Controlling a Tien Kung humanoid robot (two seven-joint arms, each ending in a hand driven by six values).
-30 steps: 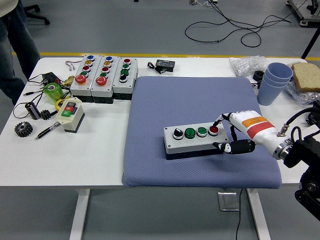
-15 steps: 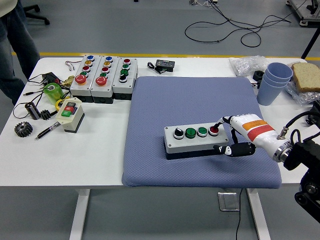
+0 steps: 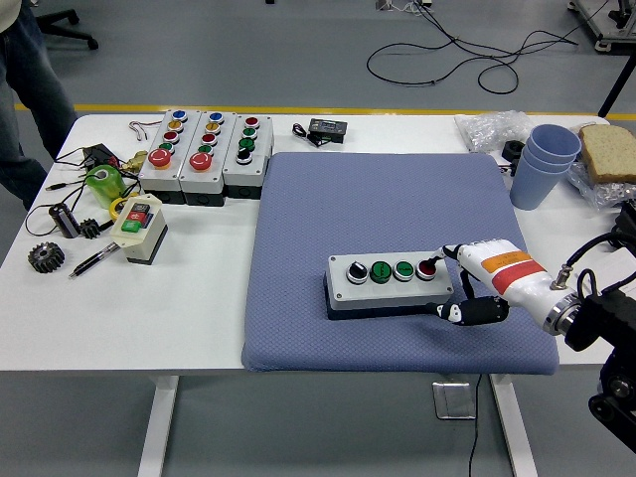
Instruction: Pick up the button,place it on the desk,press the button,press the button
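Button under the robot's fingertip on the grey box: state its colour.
Red, the rightmost button on the button box, at the right hand's fingertip; head view.

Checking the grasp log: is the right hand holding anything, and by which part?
Nothing is held. The right hand only has a fingertip at the red button of the button box.

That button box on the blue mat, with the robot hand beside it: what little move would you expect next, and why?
Probably a short push down or a small lift off. The right robot hand has a fingertip at the red button, rightmost on the button box, which already lies flat on the blue mat.
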